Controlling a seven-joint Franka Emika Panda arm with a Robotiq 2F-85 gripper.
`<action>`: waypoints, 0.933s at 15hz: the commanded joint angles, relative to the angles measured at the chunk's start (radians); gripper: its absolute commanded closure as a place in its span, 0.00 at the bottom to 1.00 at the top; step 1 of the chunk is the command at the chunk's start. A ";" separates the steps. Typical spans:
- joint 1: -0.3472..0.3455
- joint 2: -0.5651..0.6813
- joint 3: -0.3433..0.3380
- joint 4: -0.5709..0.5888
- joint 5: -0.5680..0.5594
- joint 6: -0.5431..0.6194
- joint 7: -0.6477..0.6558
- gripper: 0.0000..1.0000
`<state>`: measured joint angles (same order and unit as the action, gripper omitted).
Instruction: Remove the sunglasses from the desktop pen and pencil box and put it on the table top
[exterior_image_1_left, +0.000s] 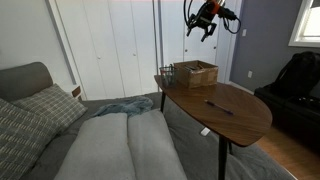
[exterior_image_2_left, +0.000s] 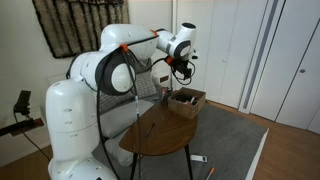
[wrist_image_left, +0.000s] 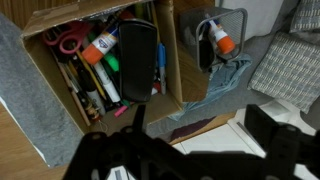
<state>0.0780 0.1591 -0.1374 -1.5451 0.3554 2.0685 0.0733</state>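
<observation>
Two fingers of the gripper are seen apart with nothing held between them. In both exterior views it hangs well above the tan pen and pencil box.

In the wrist view the left part of the box is crowded. Red-handled scissors, an orange-capped glue stick and a row of pens are packed together there. Just right of these, the sunglasses are seen as a dark, blackish, oblong shape lying lengthwise beside a blue marker. It is inside the box and not yet lifted. Whether it touches the neighbouring pens cannot be told. Further right, outside the box wall, a wire mesh holder is stood with an orange-capped stick in it.

For the step in hand, the descent is best centred over the dark shape. The fingers should be turned across its narrow width, so that one is slipped in on the pen side and the other on the blue marker side. A grip near the middle is advised, so that the sunglasses are not tipped. They should be raised straight up until the rim is cleared, lest pens be dragged out.

The table top is then to be reached at a bare part right of the box. The sunglasses should be set apart from the purple pen and kept back from the edge.
</observation>
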 joint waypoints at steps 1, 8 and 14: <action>-0.045 0.026 0.065 0.025 0.015 -0.020 -0.017 0.00; 0.011 0.259 0.130 0.302 -0.148 -0.153 0.229 0.00; 0.088 0.440 0.124 0.576 -0.351 -0.403 0.411 0.00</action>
<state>0.1415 0.4870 -0.0181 -1.1607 0.0360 1.7868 0.4508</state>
